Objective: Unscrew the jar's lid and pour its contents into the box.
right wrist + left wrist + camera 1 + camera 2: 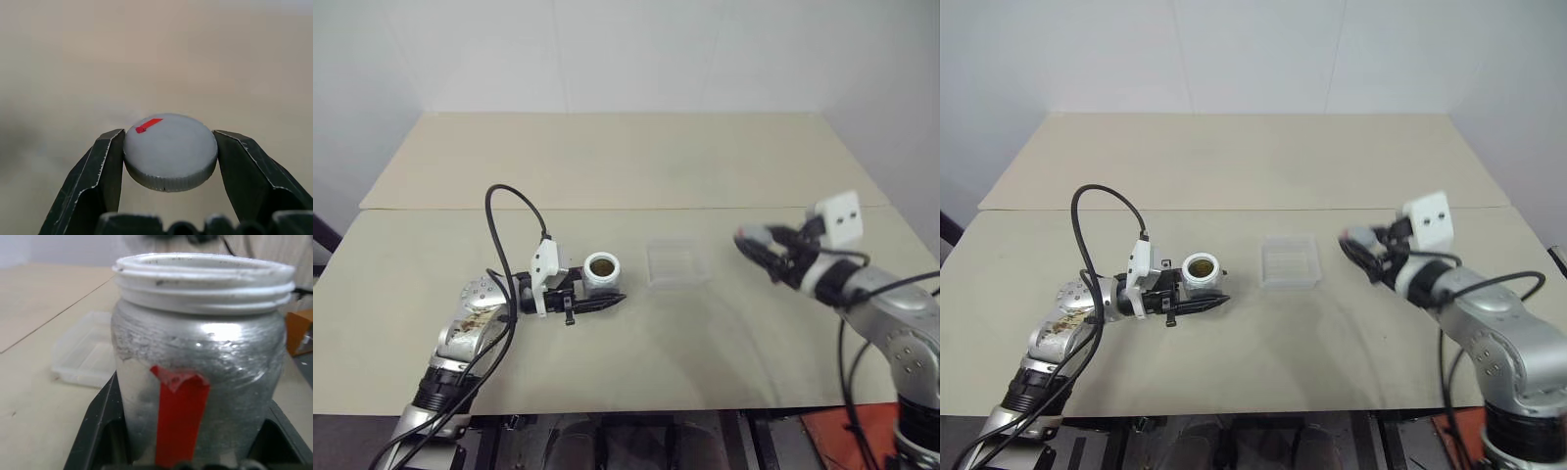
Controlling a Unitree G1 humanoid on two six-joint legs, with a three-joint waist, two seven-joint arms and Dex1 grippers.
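**Jar uncapped, lid carried clear**

Left gripper [597, 299] clamped on jar [601, 274], left of box [673, 263]; long axis upright, open mouth up, contents [1200, 264] inside. Right gripper [168, 152] closed on lid [170, 151], far right, above table [607, 166].

jar [200, 362]: lidless, upright, clamped in left pincer [190, 440] | box [85, 352]: just to the right on table [34, 298]

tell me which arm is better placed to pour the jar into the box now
Left. Its pincer is shut on the open jar, upright just beside the box. The right pincer is busy holding the lid, off to the box's other side.
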